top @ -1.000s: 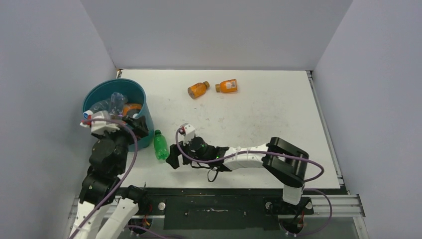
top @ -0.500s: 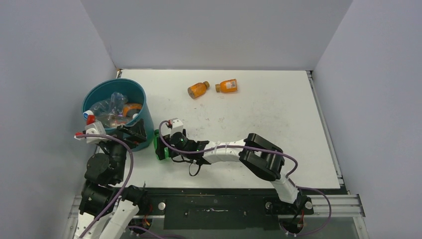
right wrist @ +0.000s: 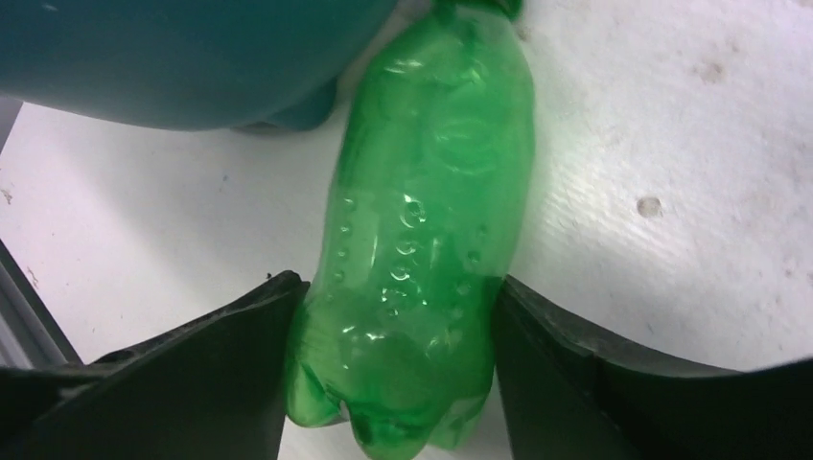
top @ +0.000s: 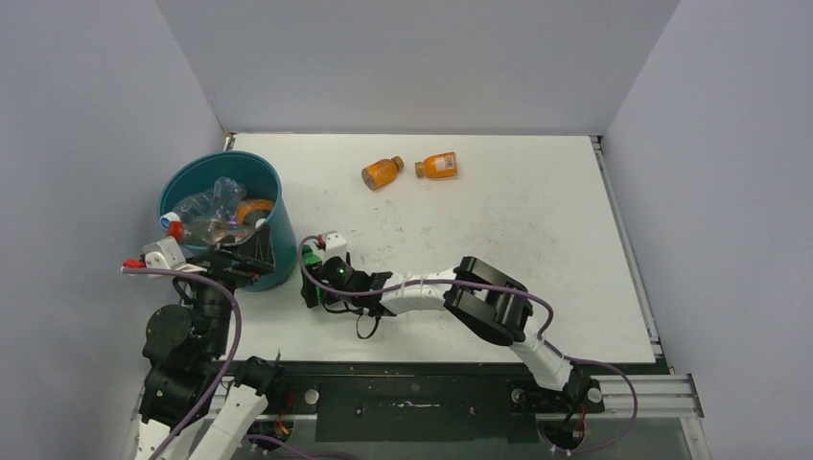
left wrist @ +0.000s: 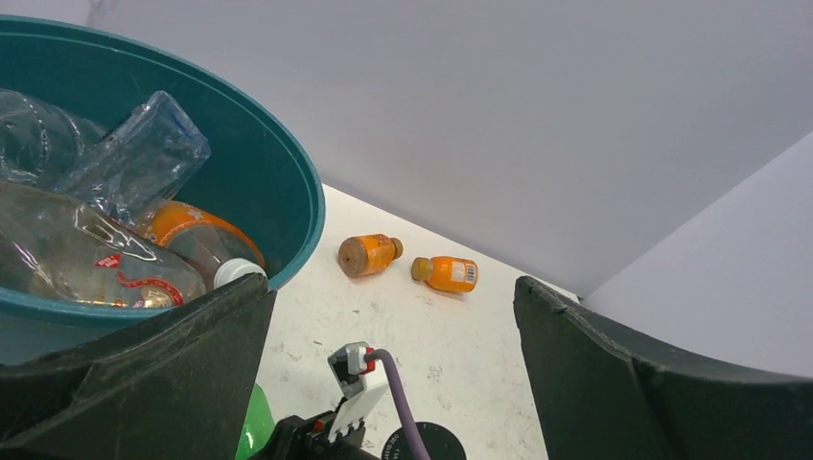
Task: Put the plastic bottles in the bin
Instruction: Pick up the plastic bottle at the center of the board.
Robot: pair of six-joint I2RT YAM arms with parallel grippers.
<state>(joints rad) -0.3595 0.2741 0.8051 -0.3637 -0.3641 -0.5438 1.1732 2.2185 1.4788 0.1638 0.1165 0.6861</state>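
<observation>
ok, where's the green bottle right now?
The green bottle lies on the table near its left front, just right of the bin. In the right wrist view it sits between the fingers of the right gripper.

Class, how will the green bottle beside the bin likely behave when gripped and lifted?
The green bottle looks empty and thin-walled, so probably light and apt to dent. Its round, glossy body, lying sideways on the table, may roll or slip.
</observation>
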